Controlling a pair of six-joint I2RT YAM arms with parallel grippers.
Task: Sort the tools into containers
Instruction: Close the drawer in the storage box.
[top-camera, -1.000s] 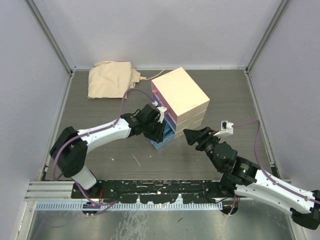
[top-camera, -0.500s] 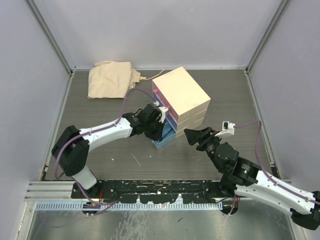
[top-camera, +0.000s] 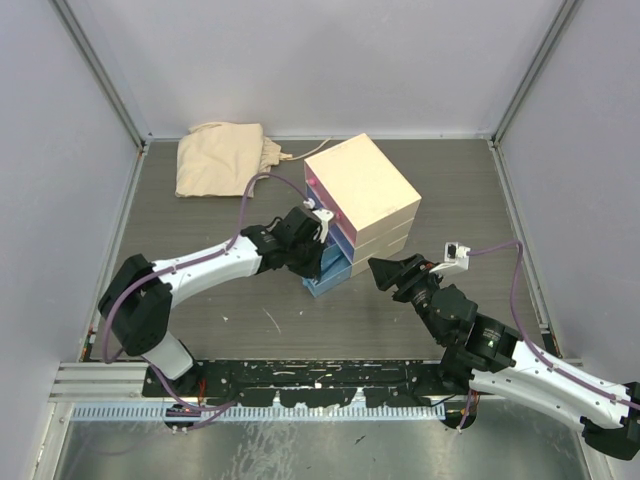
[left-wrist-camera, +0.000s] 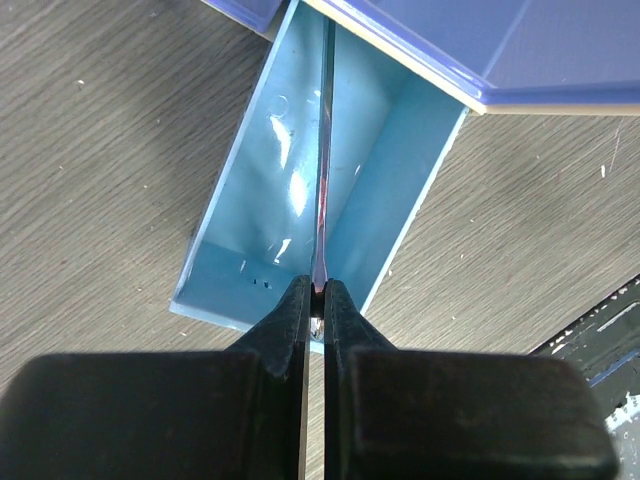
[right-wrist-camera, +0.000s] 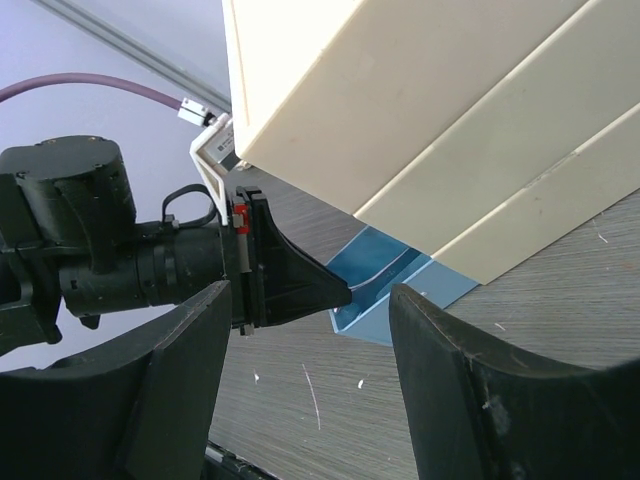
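Fingertips (left-wrist-camera: 296, 312) of the left claw (left-wrist-camera: 317, 292) were pressed together on the near end of a slim silver tool (left-wrist-camera: 323, 150), seen edge-on, so its kind could not be told. The pinch sat right over the front wall of the pulled-out light-blue drawer (left-wrist-camera: 385, 180). From there the tool ran straight away from the claw along the middle of that drawer. Its far end was hidden under the blue drawer (left-wrist-camera: 480, 50) above. Whether the tool touched the drawer floor could not be told.

Both drawers belonged to the cream chest (top-camera: 360, 185), which stood turned at an angle on the grey worktop (top-camera: 450, 190), with the pink drawer (top-camera: 311, 185) at the top of the stack.

The left arm (top-camera: 210, 265) stretched low from its base at the near left, forward and to the right, its wrist at the chest's front corner.

The right claw (right-wrist-camera: 308, 300) stood wide with nothing between its fingers. It pointed at the chest's near side, close to the open drawer but apart from it. The right arm (top-camera: 520, 370) reached in from the near right, forward and to the left.

A beige cloth bag (top-camera: 220, 158) lay at the far left of the worktop, well apart from both claws.
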